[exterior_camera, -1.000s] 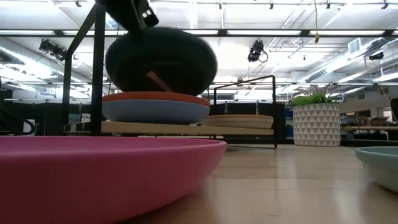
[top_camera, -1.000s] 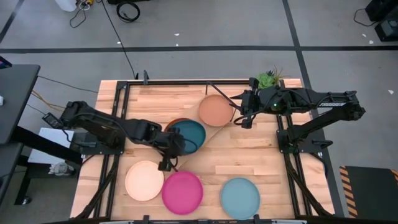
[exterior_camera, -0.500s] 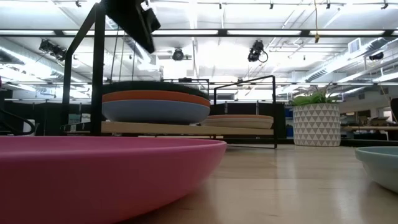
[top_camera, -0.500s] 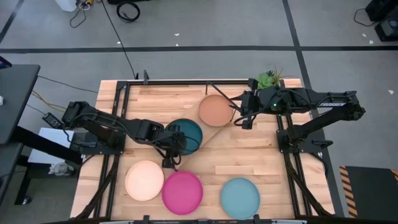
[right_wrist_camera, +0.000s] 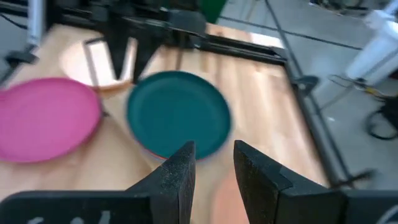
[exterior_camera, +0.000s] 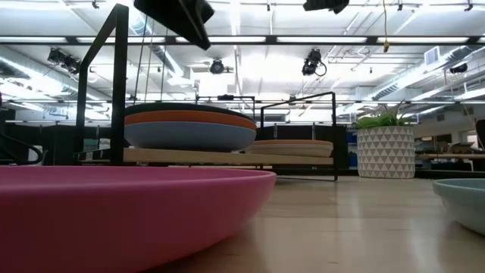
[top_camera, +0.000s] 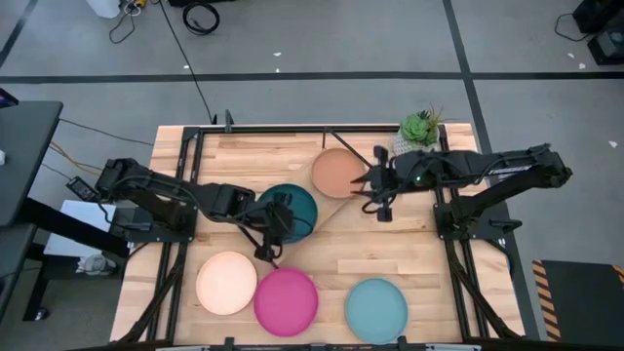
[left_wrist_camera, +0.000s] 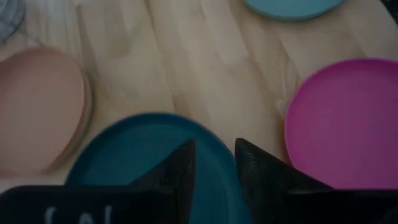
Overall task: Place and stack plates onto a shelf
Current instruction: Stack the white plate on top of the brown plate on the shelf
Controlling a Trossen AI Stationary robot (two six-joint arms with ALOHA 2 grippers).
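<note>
High view, counter (top_camera: 390, 249) contents: dark teal plate (top_camera: 292, 212) lies on top of the stack at the left end of the shelf (top_camera: 328, 209); tan-brown plate (top_camera: 337, 173) lies at the shelf's other end, toward the small potted plant (top_camera: 419, 127) in the far right corner. Three plates lie directly on the counter along its near edge: cream plate (top_camera: 226, 283) at left, magenta plate (top_camera: 287, 300) just beside it, light blue plate (top_camera: 376, 307) further right and apart.

Left end effector (top_camera: 274, 229): over the near rim of the dark teal plate, fingers parted by a narrow gap, holding nothing; the left wrist view shows both dark fingers (left_wrist_camera: 180, 167) with the teal surface beneath and between them.

Right end effector (top_camera: 377, 195): above the counter just beside the tan-brown plate, on its right side, fingers parted by a narrow gap, holding nothing; the right wrist view shows a clear gap between its fingers (right_wrist_camera: 258, 174).

Low view, stack order on the shelf board (exterior_camera: 227, 157): blue plate (exterior_camera: 189, 136) lowest visible, orange plate (exterior_camera: 189, 118) on it, a dark rim on top. Further along the board, the tan-brown plate rests on another plate whose colour cannot be told.
</note>
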